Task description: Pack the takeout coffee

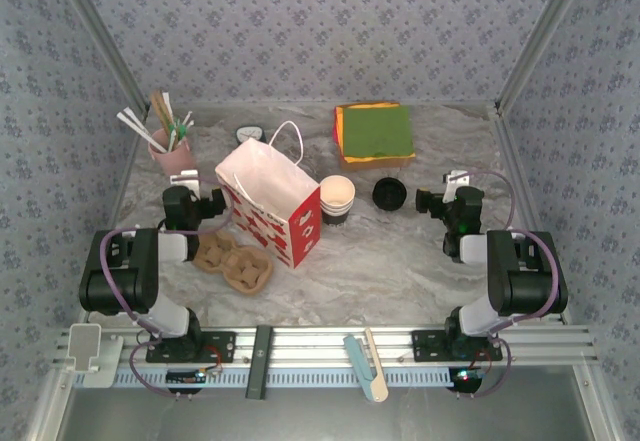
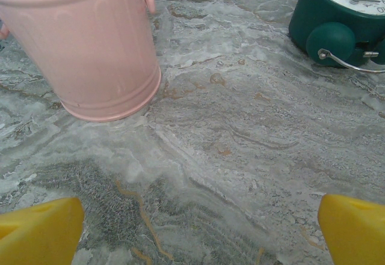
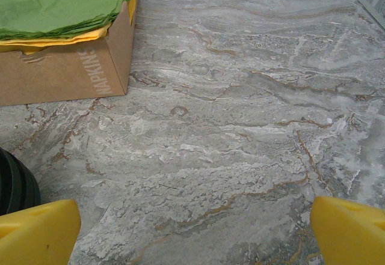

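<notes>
The takeout coffee cups (image 1: 337, 199) stand nested in one stack at mid-table, with white rims and a dark base, just right of a red-and-white paper bag (image 1: 268, 203). Their round black lid (image 1: 389, 195) lies flat on the table to their right, and its edge (image 3: 15, 190) shows at the left of the right wrist view. My right gripper (image 1: 445, 197) sits right of the lid, open (image 3: 195, 232) over bare table. My left gripper (image 1: 200, 202) is left of the bag, open (image 2: 198, 232) and empty, facing the pink cup.
A brown cup carrier (image 1: 232, 263) lies in front of the bag. The pink cup of straws (image 1: 172, 151) (image 2: 90, 42) and a green clock (image 1: 250, 135) (image 2: 343, 18) stand at back left. A napkin box (image 1: 375, 133) (image 3: 66, 48) sits at back centre.
</notes>
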Controlling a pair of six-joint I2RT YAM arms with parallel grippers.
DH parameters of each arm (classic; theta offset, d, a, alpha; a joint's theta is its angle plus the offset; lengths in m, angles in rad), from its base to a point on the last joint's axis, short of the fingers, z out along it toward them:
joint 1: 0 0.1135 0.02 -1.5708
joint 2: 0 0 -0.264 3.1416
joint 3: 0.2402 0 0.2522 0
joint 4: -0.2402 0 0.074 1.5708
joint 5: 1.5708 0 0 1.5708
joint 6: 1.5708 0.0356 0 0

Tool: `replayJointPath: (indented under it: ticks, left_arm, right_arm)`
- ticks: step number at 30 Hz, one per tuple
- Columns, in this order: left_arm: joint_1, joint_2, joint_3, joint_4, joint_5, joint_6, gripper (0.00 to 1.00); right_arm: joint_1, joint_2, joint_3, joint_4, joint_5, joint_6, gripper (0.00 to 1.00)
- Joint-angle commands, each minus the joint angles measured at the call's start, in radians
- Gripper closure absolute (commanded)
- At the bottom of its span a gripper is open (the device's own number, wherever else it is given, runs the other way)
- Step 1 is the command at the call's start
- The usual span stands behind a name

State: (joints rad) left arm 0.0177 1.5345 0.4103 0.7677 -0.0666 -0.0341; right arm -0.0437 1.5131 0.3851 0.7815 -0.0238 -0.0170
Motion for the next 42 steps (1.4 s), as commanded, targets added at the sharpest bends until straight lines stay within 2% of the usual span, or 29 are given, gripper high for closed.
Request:
replayJointPath:
  ticks: [1,11,13,16,18,20,23,26,30,34,36,39,42]
  left_arm:
    - [0.002,0.000,0.004,0.044,0.018,0.003,0.00]
    - [0.002,-0.001,0.001,0.047,0.020,0.002,0.00]
    - [0.002,-0.031,0.030,-0.034,-0.003,-0.009,0.00]
    - [0.001,-0.101,0.127,-0.269,-0.042,-0.019,0.00]
    - [0.004,-0.153,0.199,-0.456,-0.113,-0.083,0.00]
    - [0.005,-0.200,0.247,-0.587,-0.157,-0.155,0.00]
    - [0.010,-0.264,0.326,-0.814,-0.201,-0.303,0.00]
    - [0.018,-0.296,0.458,-1.132,-0.292,-0.505,0.00]
    - [0.040,-0.323,0.596,-1.412,-0.195,-0.585,0.00]
    - [0.040,-0.424,0.638,-1.548,-0.080,-0.699,0.05]
    - [0.037,-0.484,0.646,-1.605,-0.040,-0.759,0.09]
    - [-0.003,-0.561,0.673,-1.689,0.004,-0.825,0.13]
    - [-0.114,-0.601,0.721,-1.774,-0.057,-0.891,0.16]
  right_arm:
    - [-0.006,0.001,0.021,-0.014,-0.013,-0.017,0.00]
    - [-0.007,0.001,0.021,-0.011,-0.014,-0.016,0.00]
    - [-0.006,-0.001,0.016,-0.005,-0.011,-0.016,0.00]
    - [0.005,-0.062,0.053,-0.113,0.001,-0.026,0.00]
    - [0.008,-0.122,0.110,-0.272,0.009,-0.013,0.00]
    - [0.009,-0.177,0.129,-0.346,0.019,0.005,0.00]
    - [0.007,-0.257,0.135,-0.408,0.047,0.067,0.00]
    - [-0.005,-0.327,0.194,-0.545,0.046,0.188,0.00]
    - [-0.023,-0.366,0.304,-0.694,-0.097,0.314,0.00]
    - [-0.019,-0.338,0.431,-0.848,-0.118,0.447,0.00]
    - [-0.001,-0.310,0.490,-0.894,-0.169,0.440,0.00]
    - [0.084,-0.266,0.603,-1.036,-0.079,0.412,0.00]
    - [0.157,-0.240,0.650,-1.095,-0.017,0.393,0.00]
